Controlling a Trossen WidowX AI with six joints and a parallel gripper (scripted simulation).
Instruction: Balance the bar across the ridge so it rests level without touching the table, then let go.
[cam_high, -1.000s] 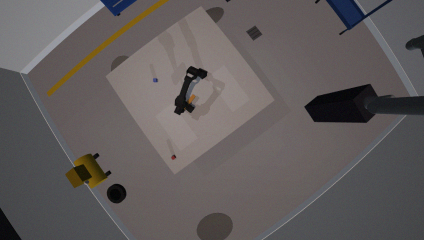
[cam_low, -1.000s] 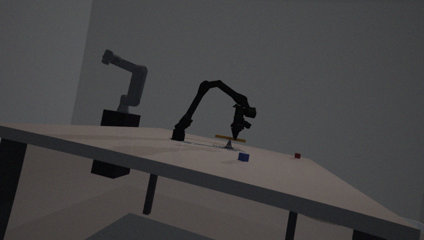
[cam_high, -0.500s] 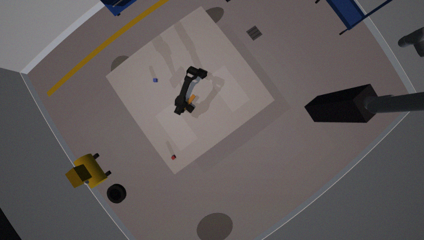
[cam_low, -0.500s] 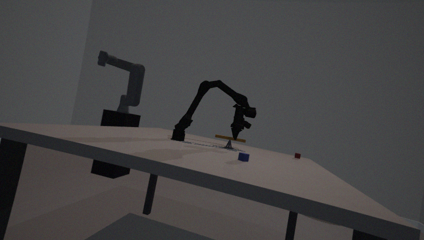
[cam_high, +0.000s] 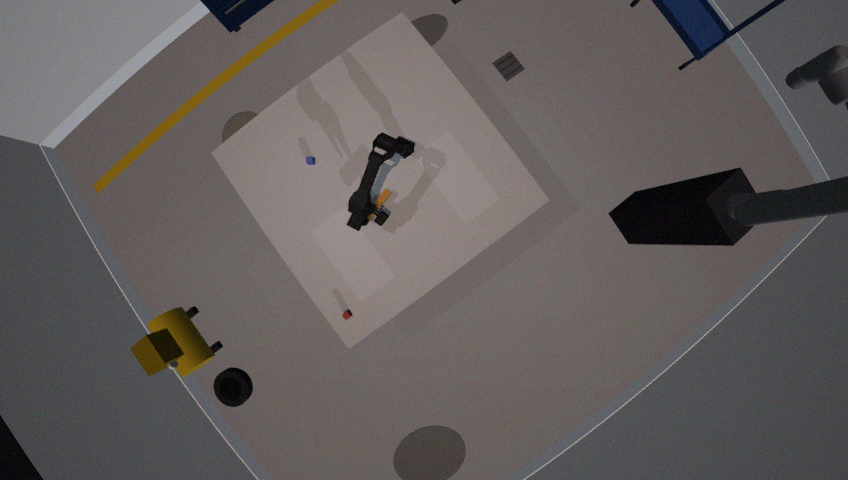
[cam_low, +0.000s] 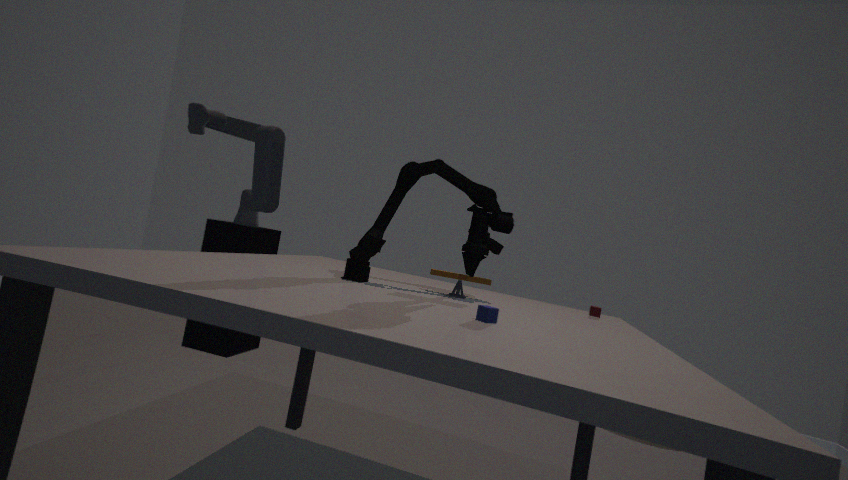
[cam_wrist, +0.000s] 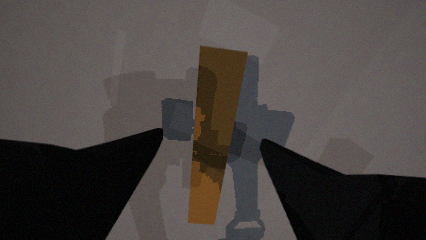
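Note:
The orange bar (cam_high: 383, 196) (cam_low: 445, 273) (cam_wrist: 223, 90) lies across the top of the small grey ridge (cam_low: 457, 289). In the exterior view both bar ends stand clear of the table (cam_low: 553, 350) (cam_high: 267, 166), and the bar runs roughly parallel to the table's slope in that tilted view. My gripper (cam_low: 470, 274) (cam_wrist: 212, 138) is open around the bar, with a gap on each side in the wrist view. Its fingertips are down at bar height, a little to the right of the ridge in the exterior view. The ridge is hidden under the arm and bar in the top view.
A blue cube (cam_high: 310, 160) (cam_low: 486, 314) stands on the table near the ridge. A red cube (cam_high: 346, 314) (cam_low: 594, 311) stands near a table corner. Another robot arm (cam_low: 268, 166) on a black pedestal (cam_low: 241, 236) stands beyond the table.

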